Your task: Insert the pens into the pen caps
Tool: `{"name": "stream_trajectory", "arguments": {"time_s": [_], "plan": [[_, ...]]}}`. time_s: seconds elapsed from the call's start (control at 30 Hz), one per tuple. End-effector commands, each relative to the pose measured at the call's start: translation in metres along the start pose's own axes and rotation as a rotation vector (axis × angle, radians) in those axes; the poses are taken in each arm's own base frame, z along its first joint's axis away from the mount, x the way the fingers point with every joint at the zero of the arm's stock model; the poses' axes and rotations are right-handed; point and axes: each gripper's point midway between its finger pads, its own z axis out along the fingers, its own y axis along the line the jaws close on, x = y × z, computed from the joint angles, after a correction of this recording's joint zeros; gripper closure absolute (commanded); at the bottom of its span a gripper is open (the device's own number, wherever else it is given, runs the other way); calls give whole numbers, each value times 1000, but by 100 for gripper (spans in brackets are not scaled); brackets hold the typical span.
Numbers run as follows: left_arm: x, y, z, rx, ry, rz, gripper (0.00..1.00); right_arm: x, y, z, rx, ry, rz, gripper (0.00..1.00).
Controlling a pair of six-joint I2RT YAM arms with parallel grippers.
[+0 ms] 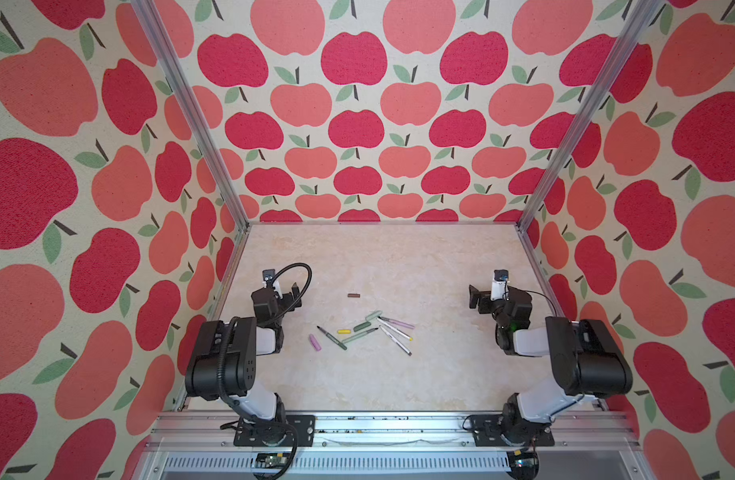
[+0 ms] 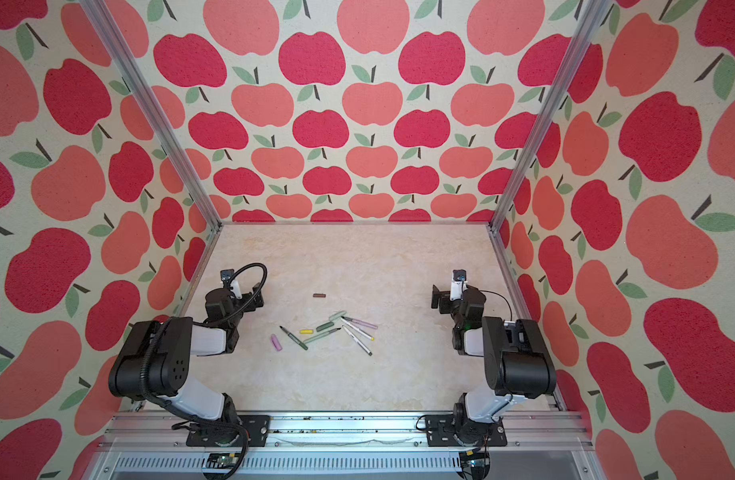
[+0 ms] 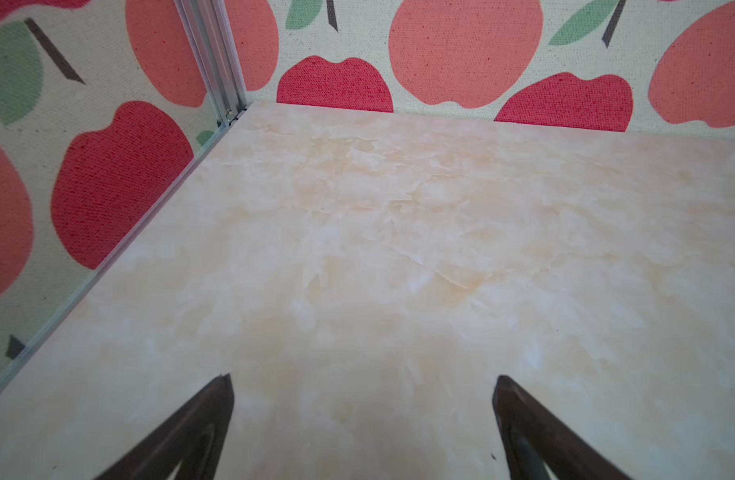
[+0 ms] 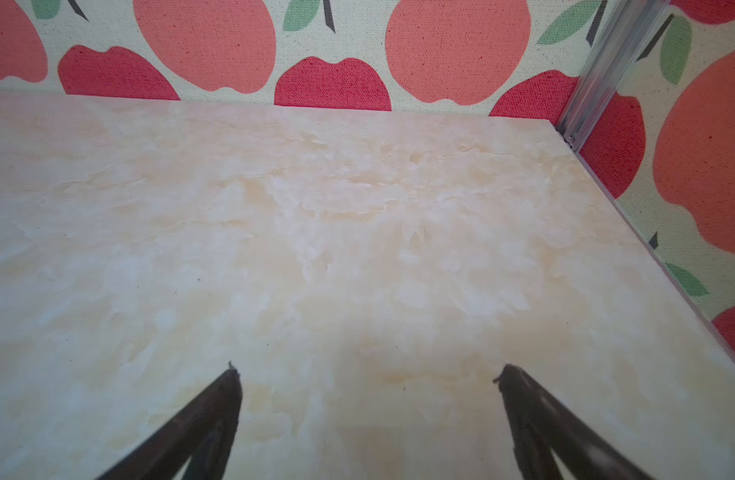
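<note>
In both top views the pens (image 1: 359, 335) and most pen caps (image 1: 344, 331) lie uncapped in a loose cluster in the middle of the bench (image 1: 399, 257). Some cross, and I cannot tell which is on top. The brown cap (image 1: 353, 295) sits apart toward the far edge, the pink cap (image 1: 315, 343) at the cluster's left end. The left tool (image 1: 294, 293) and right tool (image 1: 476, 296) hang near the left and right edges, with bare bench between them and the cluster.

In the left wrist view my tool's jaws gape, empty, over bare bench beside the apple-print walls (image 3: 120, 187).

The right wrist view matches: jaws wide, gripping nothing. The pens fall outside both wrist views.
</note>
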Motion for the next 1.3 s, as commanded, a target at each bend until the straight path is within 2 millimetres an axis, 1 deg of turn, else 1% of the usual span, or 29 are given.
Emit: {"name": "stream_trajectory", "arguments": {"time_s": [0.0,0.97,1.27], "plan": [[1,-2,1,17,2,6,1,-8,-2,0,11,-23,-20,1],[1,-2,1,26,3,-1,1,-8,-2,0,11,-22,-20,1],[0,-1,1,35,1,-13,1,-9,-5,-1,31,-26,-11,1]]}}
